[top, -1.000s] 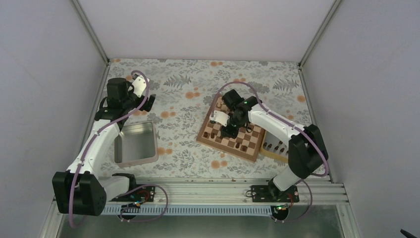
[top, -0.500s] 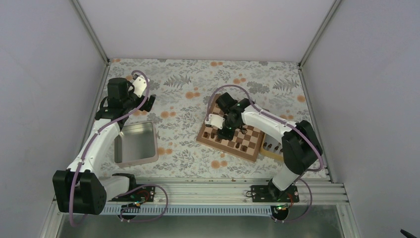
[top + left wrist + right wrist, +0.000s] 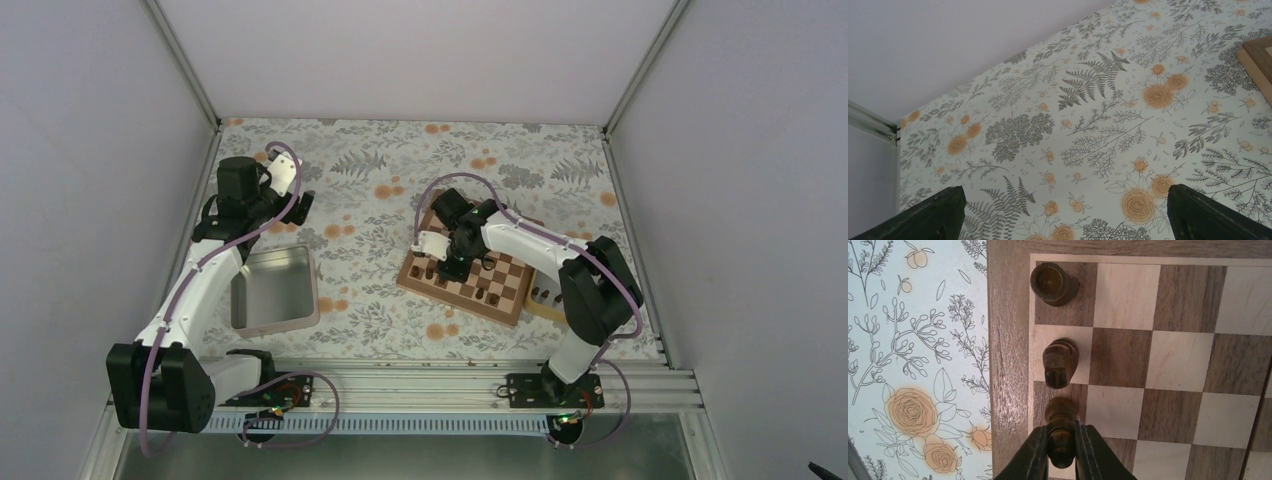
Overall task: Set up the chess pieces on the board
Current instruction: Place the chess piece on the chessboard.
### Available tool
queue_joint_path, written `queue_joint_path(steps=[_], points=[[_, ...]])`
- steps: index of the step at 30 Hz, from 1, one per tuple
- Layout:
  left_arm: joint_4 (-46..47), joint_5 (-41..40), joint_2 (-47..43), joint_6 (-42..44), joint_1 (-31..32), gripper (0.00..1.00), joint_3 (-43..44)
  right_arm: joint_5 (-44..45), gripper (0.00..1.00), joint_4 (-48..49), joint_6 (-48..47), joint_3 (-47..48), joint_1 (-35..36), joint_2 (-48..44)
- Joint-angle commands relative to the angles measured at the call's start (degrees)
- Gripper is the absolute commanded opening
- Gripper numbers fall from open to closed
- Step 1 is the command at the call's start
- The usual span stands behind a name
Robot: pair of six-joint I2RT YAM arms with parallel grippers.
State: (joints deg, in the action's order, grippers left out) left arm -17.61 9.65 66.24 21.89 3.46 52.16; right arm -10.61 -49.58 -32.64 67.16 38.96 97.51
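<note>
1. the held piece (image 3: 1060,432), a dark brown chess piece with a rounded top, stands upright over the third square along the board's near edge. it is placed in line with the two pieces already set there. whether its base touches the square cannot be told.
2. the right gripper (image 3: 1061,456) is clamped on that piece near its top, one finger on each side. that hold keeps it vertical and leaves the base free.
3. the rook (image 3: 1049,282) sits in the corner square and the knight (image 3: 1059,362) in the square beside it. so the held piece is probably a bishop, continuing the back rank in order.
4. the board (image 3: 505,297) lies skewed on the right half of the table, nearer the near edge. other dark pieces stand along its near edge.
5. a pale tray (image 3: 537,309) touches the board's right side and holds small pieces, too small to tell which.
6. judgement: the next step is to settle the base square in its check and spread the fingers without tipping the knight.
7. the left gripper (image 3: 1064,189) hangs over the flowered tablecloth (image 3: 1098,125) near the table's far left corner. its fingers are spread wide and hold nothing, and it is out of the way. the grey tin (image 3: 272,290) lies by the left edge.
</note>
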Motion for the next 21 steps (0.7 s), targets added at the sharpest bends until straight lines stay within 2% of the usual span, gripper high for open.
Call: queue_joint_path(steps=[1, 21], points=[[1.5, 0.1, -0.3, 0.2, -0.2, 1.0, -0.5, 0.7, 0.13, 1.2, 0.5, 1.6, 0.4, 0.6], [1.1, 0.2, -0.4, 0.3, -0.2, 1.0, -0.5, -1.6, 0.13, -1.0, 0.2, 1.9, 0.4, 0.5]])
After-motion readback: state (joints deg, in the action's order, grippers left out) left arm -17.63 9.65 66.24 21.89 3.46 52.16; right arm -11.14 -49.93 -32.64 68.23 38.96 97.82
